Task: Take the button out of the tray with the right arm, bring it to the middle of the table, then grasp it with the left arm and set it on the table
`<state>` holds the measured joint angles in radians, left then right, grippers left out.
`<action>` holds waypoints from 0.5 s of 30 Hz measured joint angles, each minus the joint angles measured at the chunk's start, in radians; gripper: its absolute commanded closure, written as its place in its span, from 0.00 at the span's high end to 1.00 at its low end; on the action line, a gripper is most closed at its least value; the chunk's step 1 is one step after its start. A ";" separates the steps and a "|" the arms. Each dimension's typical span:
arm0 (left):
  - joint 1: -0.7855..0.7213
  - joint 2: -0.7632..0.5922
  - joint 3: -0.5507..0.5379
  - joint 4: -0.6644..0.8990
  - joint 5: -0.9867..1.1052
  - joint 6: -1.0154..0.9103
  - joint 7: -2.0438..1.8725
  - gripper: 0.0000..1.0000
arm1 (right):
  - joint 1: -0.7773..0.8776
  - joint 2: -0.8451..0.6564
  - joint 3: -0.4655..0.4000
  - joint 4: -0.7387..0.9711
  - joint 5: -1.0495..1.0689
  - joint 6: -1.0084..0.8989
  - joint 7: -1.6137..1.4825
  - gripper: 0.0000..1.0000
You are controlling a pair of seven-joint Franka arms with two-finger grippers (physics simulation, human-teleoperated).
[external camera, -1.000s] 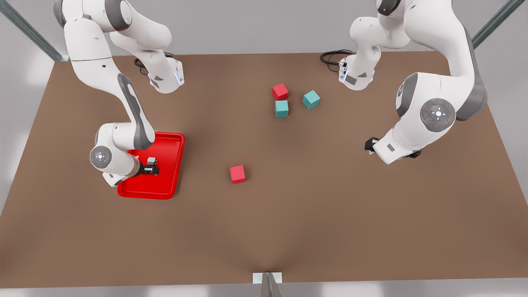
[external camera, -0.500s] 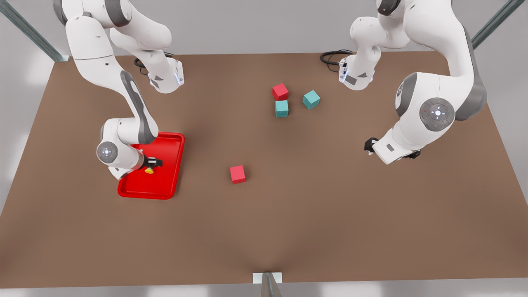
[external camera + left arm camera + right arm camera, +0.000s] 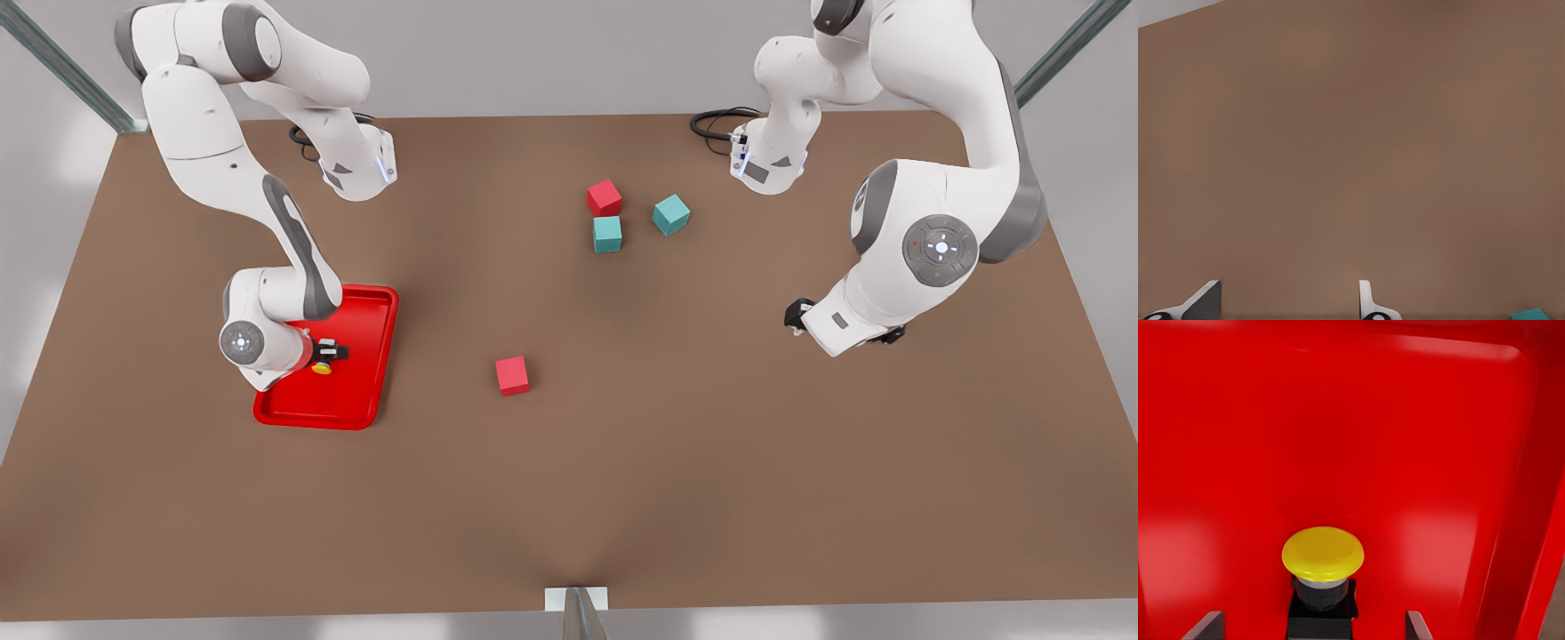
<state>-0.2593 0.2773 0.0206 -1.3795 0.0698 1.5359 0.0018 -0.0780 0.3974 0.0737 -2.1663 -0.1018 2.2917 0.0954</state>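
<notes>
Bench [image 3: 676,462]: wide and dotted with cubes beyond tray [image 3: 356,413], which lies near the front view's left edge. Right pincer [image 3: 331,353] over tray, fingers wide, straddling button [image 3: 1323,555] without touching. Left pincer [image 3: 1288,303] well apart from tray, fingers spread over bare bench.

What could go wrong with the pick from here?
1. The right gripper is open with its fingers well clear of the small button; an off-centre close could tip it.
2. The button sits in the tray, so a low descent may hit the floor or rim.
3. The left gripper waits open, far away.
</notes>
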 measured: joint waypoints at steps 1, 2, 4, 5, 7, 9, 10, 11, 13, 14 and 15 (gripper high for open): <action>0.000 0.000 0.000 0.000 0.000 0.000 0.000 1.00 | 0.000 0.001 0.000 0.000 -0.001 0.001 -0.001 1.00; 0.000 0.000 0.000 0.000 0.000 0.000 0.000 1.00 | 0.000 0.002 0.000 0.001 -0.002 0.002 -0.001 1.00; 0.000 0.000 0.000 0.000 0.000 0.001 0.000 1.00 | 0.000 0.007 0.000 0.002 -0.003 0.004 -0.002 1.00; 0.000 0.000 0.000 0.000 0.000 0.001 0.000 1.00 | 0.000 0.011 0.000 0.003 -0.004 0.004 -0.003 1.00; 0.000 0.001 0.000 0.000 0.000 0.001 0.000 1.00 | -0.001 0.020 0.000 0.007 -0.004 0.005 -0.004 1.00; 0.000 0.000 0.000 0.000 0.000 0.001 0.000 1.00 | -0.002 0.029 0.000 0.009 -0.004 0.010 -0.005 1.00; 0.000 0.000 0.000 0.000 0.000 0.001 0.000 1.00 | -0.002 0.033 0.000 0.009 -0.004 0.012 -0.005 1.00; 0.000 0.000 0.000 0.000 0.000 0.001 0.000 1.00 | -0.003 0.034 0.000 0.009 -0.005 0.013 -0.005 1.00; 0.000 0.003 0.000 0.000 0.000 0.001 0.000 1.00 | -0.007 0.035 0.000 0.009 -0.005 0.016 -0.006 1.00; 0.000 0.005 0.000 0.000 0.000 0.002 0.000 1.00 | -0.007 0.034 0.000 0.009 -0.004 0.017 -0.006 1.00; 0.000 0.006 0.000 0.000 0.000 0.002 0.000 1.00 | -0.007 0.034 0.000 0.009 -0.004 0.017 -0.007 1.00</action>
<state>-0.2593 0.2837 0.0204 -1.3795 0.0699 1.5382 0.0018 -0.0851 0.4318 0.0736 -2.1571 -0.1062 2.3091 0.0886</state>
